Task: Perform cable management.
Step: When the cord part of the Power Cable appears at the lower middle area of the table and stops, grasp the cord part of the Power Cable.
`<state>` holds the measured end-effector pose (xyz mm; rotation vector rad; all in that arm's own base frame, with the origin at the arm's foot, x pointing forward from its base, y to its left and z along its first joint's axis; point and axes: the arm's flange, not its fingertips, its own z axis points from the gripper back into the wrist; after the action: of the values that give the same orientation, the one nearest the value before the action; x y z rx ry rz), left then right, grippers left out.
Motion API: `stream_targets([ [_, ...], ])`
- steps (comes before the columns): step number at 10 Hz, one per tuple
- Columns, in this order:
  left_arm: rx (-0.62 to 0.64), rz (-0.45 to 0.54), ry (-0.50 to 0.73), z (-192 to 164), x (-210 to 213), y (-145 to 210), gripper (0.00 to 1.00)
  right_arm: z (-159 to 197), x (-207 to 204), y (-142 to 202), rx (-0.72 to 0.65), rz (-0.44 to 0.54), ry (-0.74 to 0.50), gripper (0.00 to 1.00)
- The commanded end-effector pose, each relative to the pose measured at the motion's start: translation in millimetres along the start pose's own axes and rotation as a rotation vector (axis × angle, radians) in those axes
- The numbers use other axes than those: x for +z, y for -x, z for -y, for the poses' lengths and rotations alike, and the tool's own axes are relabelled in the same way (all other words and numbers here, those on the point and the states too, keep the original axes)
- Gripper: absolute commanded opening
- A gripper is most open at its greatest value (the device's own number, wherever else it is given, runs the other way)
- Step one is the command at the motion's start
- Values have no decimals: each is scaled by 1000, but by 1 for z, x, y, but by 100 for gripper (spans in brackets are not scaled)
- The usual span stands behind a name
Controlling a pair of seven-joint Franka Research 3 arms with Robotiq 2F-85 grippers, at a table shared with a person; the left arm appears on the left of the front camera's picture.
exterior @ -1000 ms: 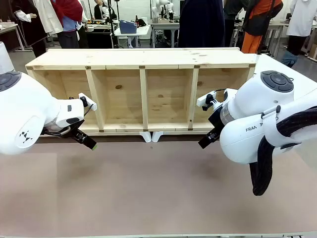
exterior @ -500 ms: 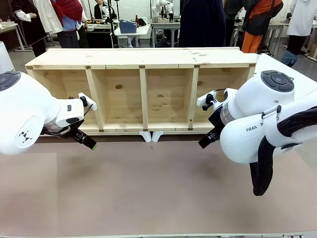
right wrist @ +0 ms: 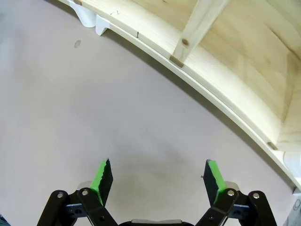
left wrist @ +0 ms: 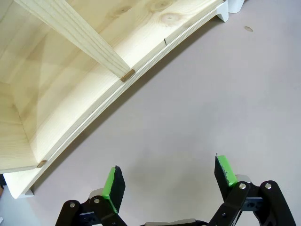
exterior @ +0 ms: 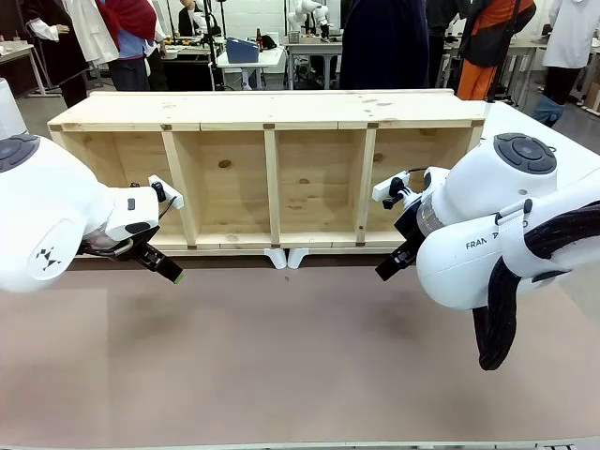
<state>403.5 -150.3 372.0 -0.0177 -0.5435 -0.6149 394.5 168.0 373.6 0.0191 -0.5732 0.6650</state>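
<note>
Arms (exterior: 56, 216) low over table (exterior: 281, 366), left end effector (left wrist: 170, 176), right end effector (right wrist: 158, 175) gaping, empty.

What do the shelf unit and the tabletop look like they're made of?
Shelf unit: pale bare-looking wood, likely pine, with knots and grain showing. Tabletop: smooth matte pinkish-grey surface, perhaps laminate or a mat; hard to tell.

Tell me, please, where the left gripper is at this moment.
In the front view, the left gripper is open at the table's left side, over the tabletop, just in front of the wooden shelf near its leftmost divider.
</note>
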Motion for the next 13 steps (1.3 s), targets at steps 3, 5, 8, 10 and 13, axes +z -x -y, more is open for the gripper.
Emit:
stream_targets([
  [3,1,0,0,0,0,0,100,0,0,0,-1,0,0,100],
  [5,1,0,0,0,0,0,100,0,0,0,-1,0,0,100],
  [8,0,0,0,0,0,0,100,0,0,0,0,0,0,100],
  [10,-10,26,-20,1,24,9,100,6,24,12,-3,-2,33,100],
  [13,-30,83,-44,4,82,29,100,13,78,34,-4,37,88,100],
])
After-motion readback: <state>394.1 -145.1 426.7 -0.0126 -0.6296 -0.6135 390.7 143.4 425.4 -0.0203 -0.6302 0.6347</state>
